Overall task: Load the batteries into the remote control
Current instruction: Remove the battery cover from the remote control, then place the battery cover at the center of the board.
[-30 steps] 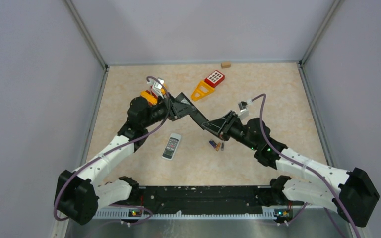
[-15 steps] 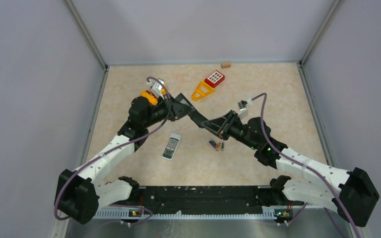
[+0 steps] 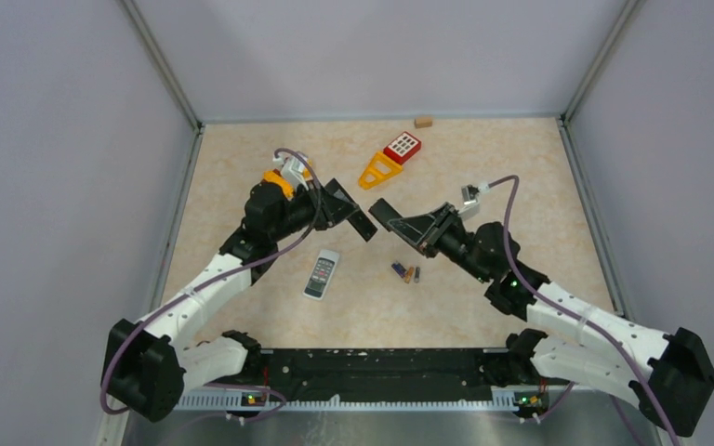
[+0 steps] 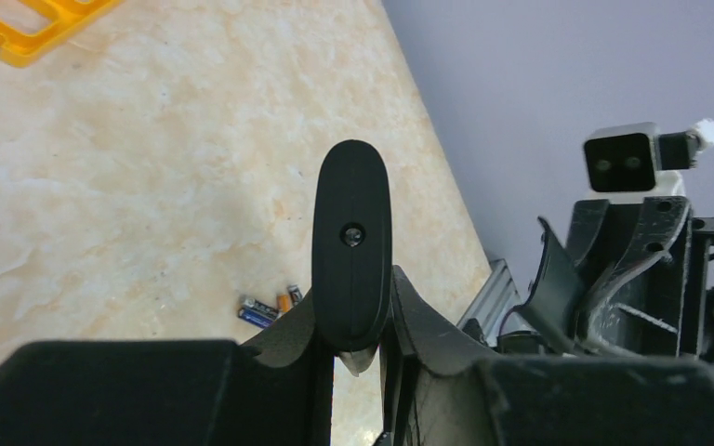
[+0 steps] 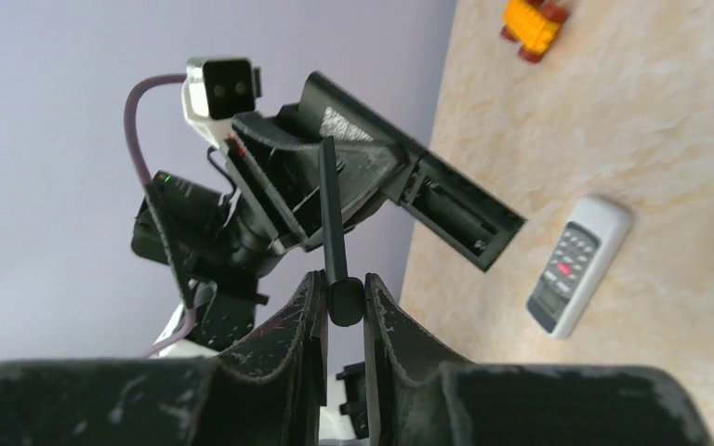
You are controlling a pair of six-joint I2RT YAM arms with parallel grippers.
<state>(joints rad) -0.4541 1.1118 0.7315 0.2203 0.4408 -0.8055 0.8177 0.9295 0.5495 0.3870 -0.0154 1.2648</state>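
My left gripper (image 3: pixel 337 206) (image 4: pixel 353 297) is shut on a black remote control (image 3: pixel 361 225) (image 4: pixel 351 243), held up off the table. The right wrist view shows its battery bay (image 5: pixel 456 212) lying open. My right gripper (image 3: pixel 416 228) (image 5: pixel 344 279) is shut on the thin black battery cover (image 3: pixel 384 212) (image 5: pixel 329 209), a short gap right of the remote. Four batteries (image 3: pixel 406 271) (image 4: pixel 268 308) lie together on the table under the right arm: two blue, one orange, one dark.
A white remote (image 3: pixel 322 274) (image 5: pixel 578 264) lies face up on the table below the left gripper. A red keypad toy (image 3: pixel 403 146) and an orange triangle piece (image 3: pixel 378 171) sit at the back. A small tan block (image 3: pixel 422 121) rests near the rear wall.
The black cover has come off the remote. My right gripper drew it back to the right, opening a gap between the two grippers. The left gripper held nearly still.
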